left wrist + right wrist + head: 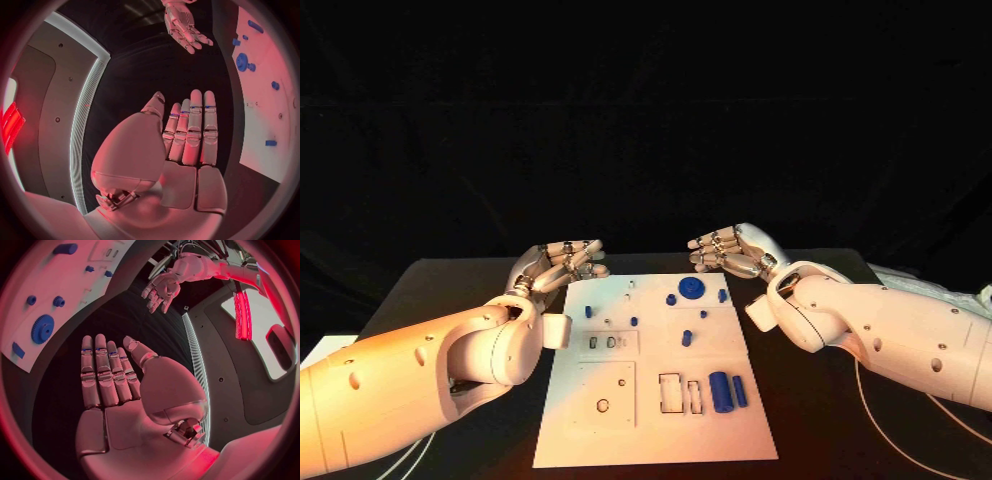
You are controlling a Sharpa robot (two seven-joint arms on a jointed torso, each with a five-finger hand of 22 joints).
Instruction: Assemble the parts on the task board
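The white task board lies in the middle of the black table. A blue gear sits near its far edge among several small blue parts, such as one at mid board. Two blue cylinders lie near the right front. My left hand hovers by the board's far left corner, fingers stretched out, holding nothing. My right hand hovers by the far right corner, equally empty. The left wrist view shows the left hand, the board and the right hand. The right wrist view shows the right hand, the gear and the left hand.
Empty slots and a round hole mark the board's front half. Thin cables trail over the table at the right, under my right arm. A pale object lies at the table's right edge.
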